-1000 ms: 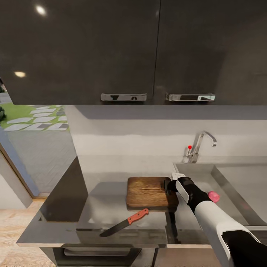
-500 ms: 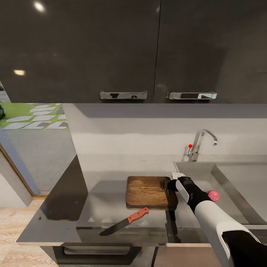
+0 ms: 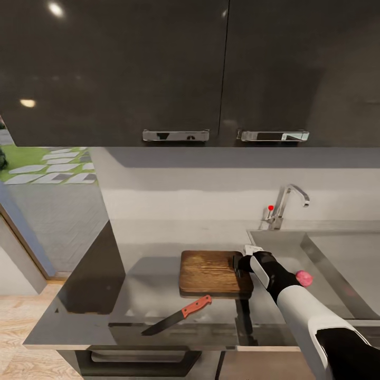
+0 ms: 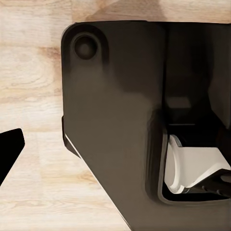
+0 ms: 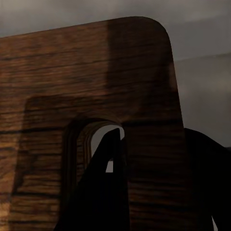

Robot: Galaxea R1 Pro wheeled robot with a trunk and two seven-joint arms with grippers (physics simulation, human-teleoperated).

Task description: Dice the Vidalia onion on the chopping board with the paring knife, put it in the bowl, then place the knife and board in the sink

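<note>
The brown chopping board (image 3: 211,272) lies flat on the dark countertop (image 3: 142,295), just left of the sink (image 3: 322,248). My right gripper (image 3: 238,264) is at the board's right short edge. In the right wrist view one finger (image 5: 108,192) sits in the handle slot and the other outside the edge, shut on the board (image 5: 72,82). The paring knife (image 3: 179,315) lies in front of the board, its orange handle toward the board. The pink Vidalia onion (image 3: 303,277) rests in the sink behind my right forearm. My left gripper (image 4: 115,166) hangs open over the wood floor, beside my base. The bowl is out of view.
Glossy black upper cabinets (image 3: 158,68) with chrome handles (image 3: 176,135) hang above the worktop. A chrome tap (image 3: 287,203) stands at the sink's back left corner. A doorway to a garden (image 3: 47,169) opens at the left, past the worktop's end.
The whole head view shifted slightly about a second ago, so the camera moved. The board, knife, onion and right gripper kept their places.
</note>
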